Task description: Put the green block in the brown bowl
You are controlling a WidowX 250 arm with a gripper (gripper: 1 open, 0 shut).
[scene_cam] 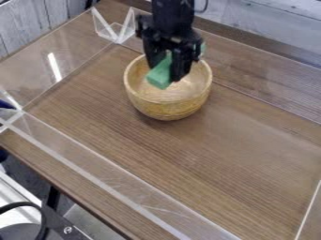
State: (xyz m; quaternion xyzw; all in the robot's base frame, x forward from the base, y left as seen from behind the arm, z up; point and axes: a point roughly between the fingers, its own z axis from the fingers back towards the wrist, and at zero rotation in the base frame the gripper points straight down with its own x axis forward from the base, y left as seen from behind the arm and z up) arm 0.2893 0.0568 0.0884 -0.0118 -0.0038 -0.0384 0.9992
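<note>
At the near left corner, one black cable (45, 217), curved in a loop beside one white rounded piece of equipment (18, 217), cut off by the frame. Next, one brown wooden tabletop (189, 173), grain visible, with one clear glossy strip (100, 173) running slantwise along the near left edge. Farther left, one small blue item (14, 118) at the tabletop's edge; too small to name. Beyond the bare middle, one round light tan wooden bowl (167, 105), upright, thick-walled, paler inside. Over the bowl's opening, one bright green rectangular block (160, 71), tilted; cannot tell whether touching the bowl or raised above. At the block's upper part, one black robot gripper (160, 62), pointing down, closed round the block and gripping it. Behind and to the left, one clear, pointed plastic piece (116, 27). Farthest back, pale grey panelling (28, 22) at the left corner; panel count uncertain.
</note>
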